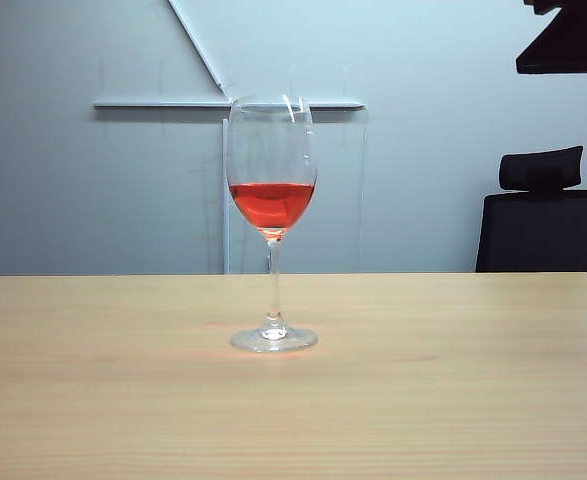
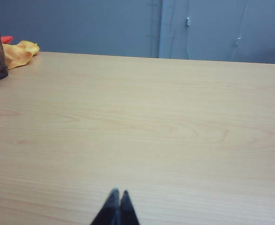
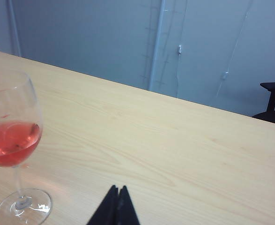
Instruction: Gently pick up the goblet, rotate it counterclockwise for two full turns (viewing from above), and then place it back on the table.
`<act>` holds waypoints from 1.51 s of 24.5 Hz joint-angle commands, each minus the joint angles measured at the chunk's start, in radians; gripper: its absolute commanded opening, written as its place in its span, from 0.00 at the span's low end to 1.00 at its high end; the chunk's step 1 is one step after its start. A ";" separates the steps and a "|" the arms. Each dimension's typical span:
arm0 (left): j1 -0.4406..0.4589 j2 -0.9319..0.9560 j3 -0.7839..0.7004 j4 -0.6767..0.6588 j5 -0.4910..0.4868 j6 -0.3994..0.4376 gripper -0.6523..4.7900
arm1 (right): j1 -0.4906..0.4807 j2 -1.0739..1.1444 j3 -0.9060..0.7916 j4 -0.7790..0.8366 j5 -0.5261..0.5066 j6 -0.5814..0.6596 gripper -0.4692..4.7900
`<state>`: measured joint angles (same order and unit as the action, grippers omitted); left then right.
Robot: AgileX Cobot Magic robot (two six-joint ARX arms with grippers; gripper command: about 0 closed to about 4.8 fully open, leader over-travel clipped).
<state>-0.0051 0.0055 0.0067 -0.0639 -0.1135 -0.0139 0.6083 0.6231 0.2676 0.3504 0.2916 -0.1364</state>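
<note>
Goblet (image 3: pixel 13 145) upright beside closed right pincer (image 3: pixel 117 190), untouched

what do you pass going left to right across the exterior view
bare table → goblet with red liquid, standing upright on the table → black office chair behind the table's far edge → dark part of the rig at the upper right corner

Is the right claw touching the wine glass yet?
Apart. The right wrist view shows the right gripper shut, with bare table between it and the wine glass, which stands off to one side.
</note>
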 commanded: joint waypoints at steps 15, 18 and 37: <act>0.000 0.000 0.002 0.013 0.002 0.006 0.11 | -0.115 -0.164 0.005 -0.114 -0.043 -0.042 0.08; -0.001 0.000 0.002 0.012 0.002 0.006 0.11 | -0.356 -0.316 0.000 -0.282 -0.200 0.010 0.08; -0.001 0.000 0.002 0.012 0.002 0.006 0.11 | -0.558 -0.624 -0.267 -0.256 -0.281 0.163 0.08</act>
<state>-0.0051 0.0044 0.0067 -0.0643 -0.1135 -0.0139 0.0681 0.0010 0.0048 0.0715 0.0441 0.0208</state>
